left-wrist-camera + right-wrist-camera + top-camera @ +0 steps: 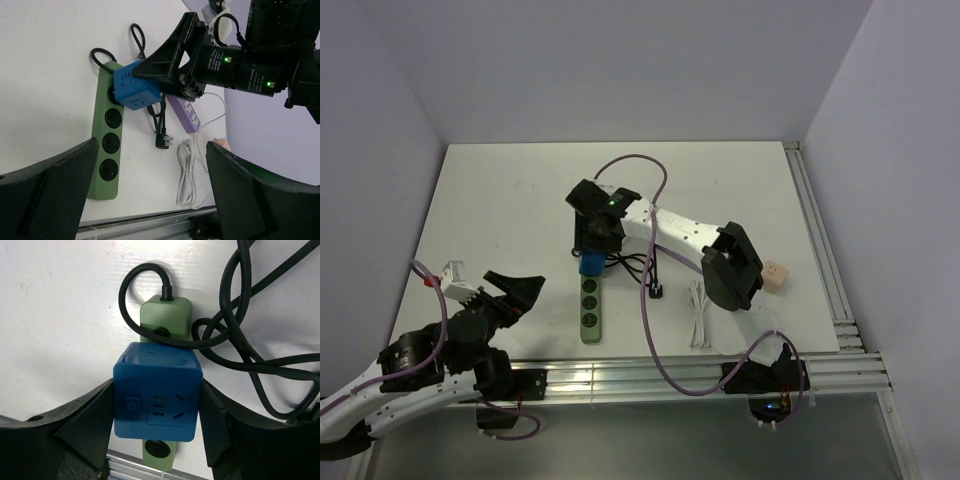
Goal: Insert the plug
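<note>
We hold the small bright blue boxy plug [157,390] clamped in our right pincer [157,412], tilted over the cord-end socket of the long green plastic power strip [590,312] and, we judge, not yet seated; our left pincer [515,288] gapes wide, empty.

Underside of plug [157,390] hidden; socket beneath it on green strip [166,315] covered; seating depth cannot tell

White coiled cable [698,318] beside a black cord [162,141] on the white table [500,190], peach cube [777,274] farther right
</note>
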Controlling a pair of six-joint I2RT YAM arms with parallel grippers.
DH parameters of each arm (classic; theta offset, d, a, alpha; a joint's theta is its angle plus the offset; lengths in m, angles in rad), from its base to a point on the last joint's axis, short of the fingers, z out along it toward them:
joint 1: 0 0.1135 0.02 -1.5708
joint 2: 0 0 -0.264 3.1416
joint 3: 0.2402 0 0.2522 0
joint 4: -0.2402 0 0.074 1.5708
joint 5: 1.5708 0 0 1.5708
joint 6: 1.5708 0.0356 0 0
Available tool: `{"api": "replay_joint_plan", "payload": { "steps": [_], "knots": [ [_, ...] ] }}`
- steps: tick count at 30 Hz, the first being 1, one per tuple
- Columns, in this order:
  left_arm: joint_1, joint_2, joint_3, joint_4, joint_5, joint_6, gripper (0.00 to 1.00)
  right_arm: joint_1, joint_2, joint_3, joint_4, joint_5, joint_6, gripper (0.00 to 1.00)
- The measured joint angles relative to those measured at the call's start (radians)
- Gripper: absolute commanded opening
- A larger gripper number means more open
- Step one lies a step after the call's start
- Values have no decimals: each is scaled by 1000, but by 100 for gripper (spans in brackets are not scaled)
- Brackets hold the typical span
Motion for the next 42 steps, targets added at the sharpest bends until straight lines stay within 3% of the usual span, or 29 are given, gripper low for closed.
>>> {"api": "replay_joint_plan", "payload": {
  "steps": [12, 24, 42],
  "knots": [
    [0, -11, 0, 7, 0, 8, 94, 97, 91, 132, -68, 246, 3, 0],
    [0, -30, 0, 4, -3, 10, 94, 203, -47, -181, 189, 497, 84, 0],
    [0, -32, 0, -1, -3, 7, 93, 217, -14, -198, 253, 549, 10, 0]
  ]
}}
